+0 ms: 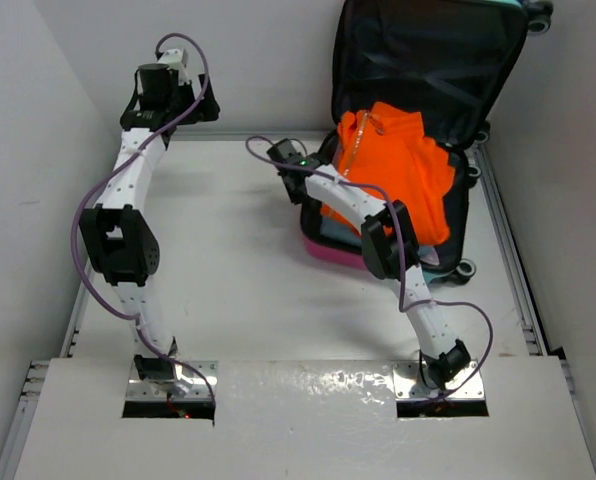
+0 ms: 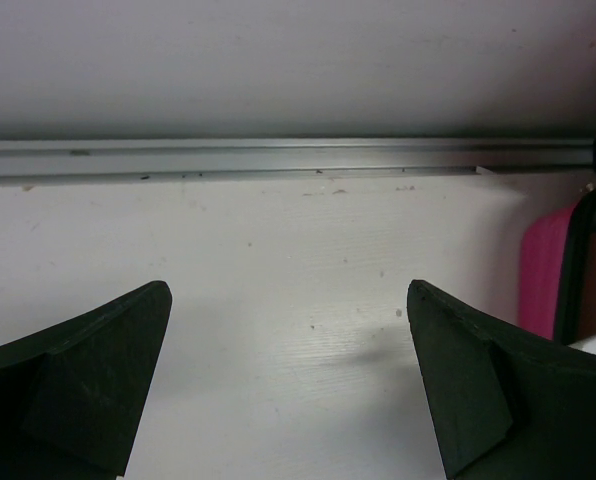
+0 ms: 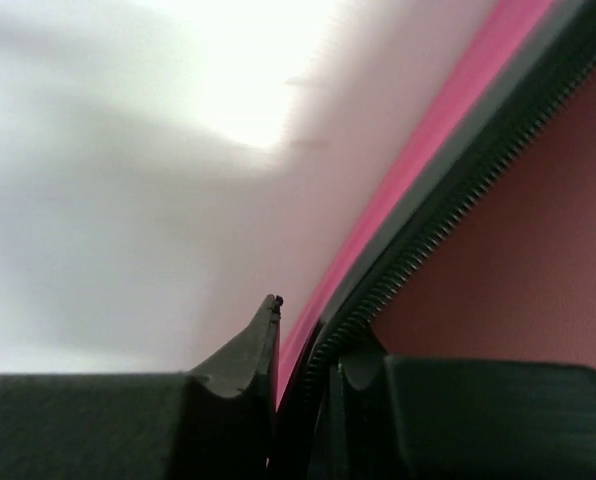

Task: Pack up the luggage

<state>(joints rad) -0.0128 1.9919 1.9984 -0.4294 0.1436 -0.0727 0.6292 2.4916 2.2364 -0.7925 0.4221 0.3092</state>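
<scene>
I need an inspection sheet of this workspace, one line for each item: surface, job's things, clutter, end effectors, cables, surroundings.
Surface: white table; the luggage stands at its far right.
Job's things: luggage open, lid standing up; orange garment lying in the lower shell.
Clutter: nothing seen.
End effectors: left end effector open over bare table near the far rail, holding nothing; right end effector closed on the luggage's left rim, one finger outside the pink shell, one inside.
Cables: a purple cable loops along each arm.
Surroundings: white walls around the table; metal rail along its far edge.
</scene>
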